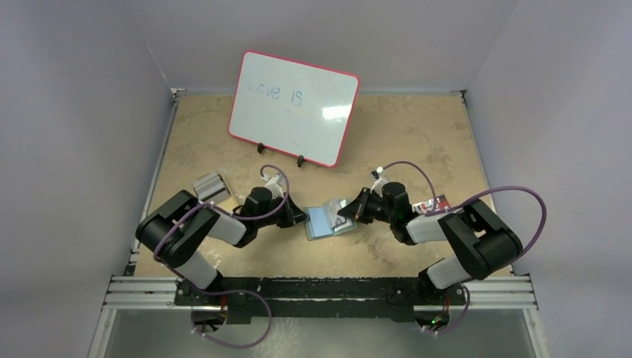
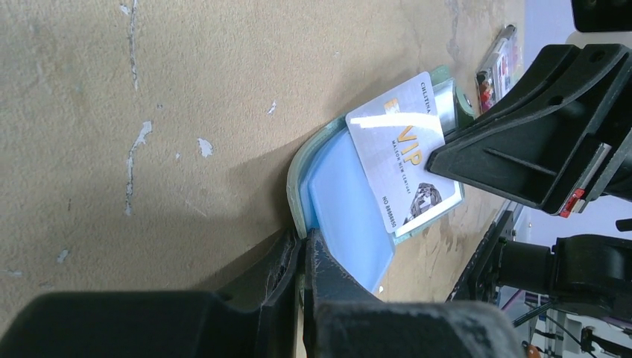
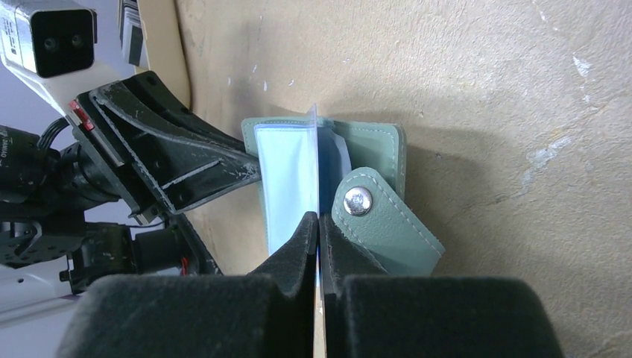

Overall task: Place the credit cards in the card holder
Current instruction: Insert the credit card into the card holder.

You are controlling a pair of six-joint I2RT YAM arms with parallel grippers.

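Clamping card holder [image 2: 295, 190] in left gripper [image 2: 302, 245], credit card [image 2: 402, 160] in right gripper [image 3: 318, 224].

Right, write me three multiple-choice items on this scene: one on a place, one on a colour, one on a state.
1. The whiteboard stands: A at the table's far side; B between the arm bases; C on the floor.
2. The card holder is: A red; B green; C black.
3. The right gripper is: A wide open; B shut on the whiteboard; C shut on a white card.
Answers: 1 A, the top view shows it at the far edge. 2 B, its flap and panel show green. 3 C, it pinches the card's edge.
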